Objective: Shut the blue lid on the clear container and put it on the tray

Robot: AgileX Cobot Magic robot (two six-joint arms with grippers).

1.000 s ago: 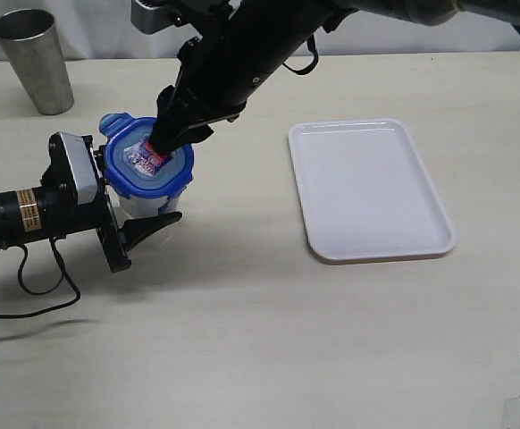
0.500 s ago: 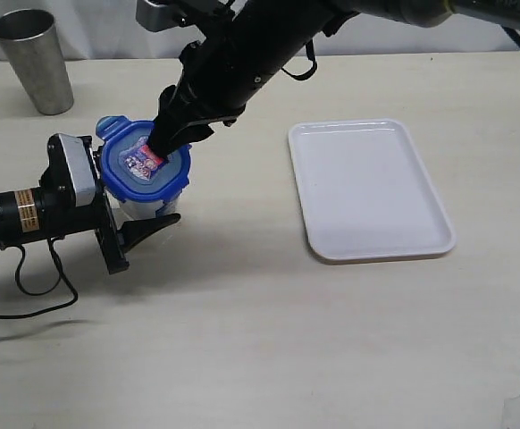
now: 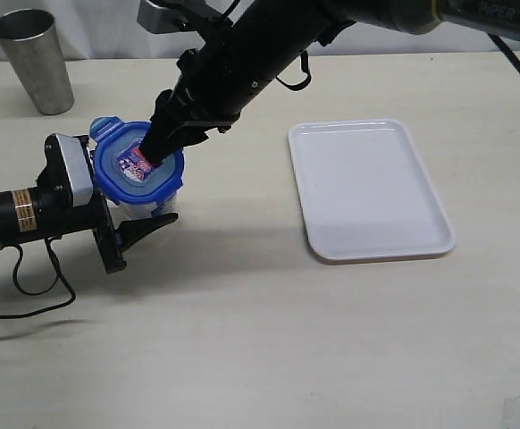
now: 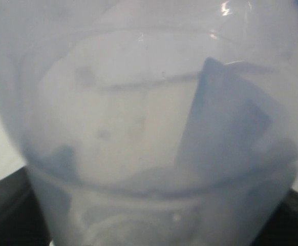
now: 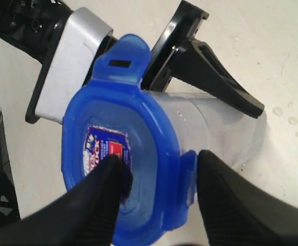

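light: bright, even; soft shadows falling near | exterior, right wrist: sharp | left wrist: clear container blurred, hazy

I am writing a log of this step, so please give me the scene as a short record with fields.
lid: small round blue plastic lid on top of the tall clear plastic container
left hand: grips the container's side
right hand: pinches the lid's rim, one finger on its sticker
tray: flat white rectangular plastic tray, apart from the container
cup: grey metal cup, upright, apart
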